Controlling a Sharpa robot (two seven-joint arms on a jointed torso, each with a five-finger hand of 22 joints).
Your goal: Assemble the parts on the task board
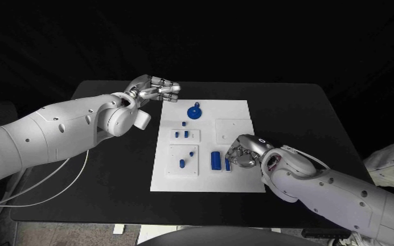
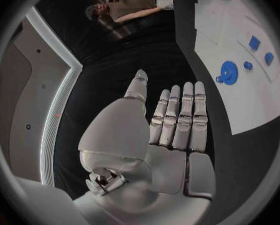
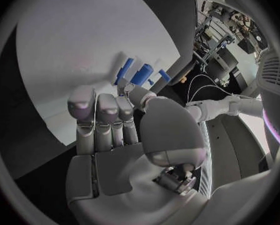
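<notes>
The white task board (image 1: 238, 175) (image 2: 252, 100) (image 3: 77, 40) lies mid-table. A blue gear (image 1: 193, 111) (image 2: 228, 72) sits near its far edge, with small blue parts (image 1: 180, 135) (image 2: 254, 42) in a raised plate below it. A blue cylinder (image 1: 216, 160) (image 3: 141, 74) and a thinner blue piece (image 1: 228, 164) (image 3: 124, 71) stand near the board's middle. My right hand (image 1: 243, 151) (image 3: 115, 135) hovers just right of them, fingers curled and side by side, thumb tip close to the cylinder, fingertips closed on the thinner blue piece. My left hand (image 1: 156, 90) (image 2: 171, 130) is off the board's far left corner, fingers extended, empty.
A square plate (image 1: 182, 162) at the board's near left carries two small blue pieces. A bare raised square (image 1: 234, 129) lies right of centre. Black table (image 1: 107, 160) surrounds the board on all sides. A loose cable (image 1: 57, 183) hangs under my left arm.
</notes>
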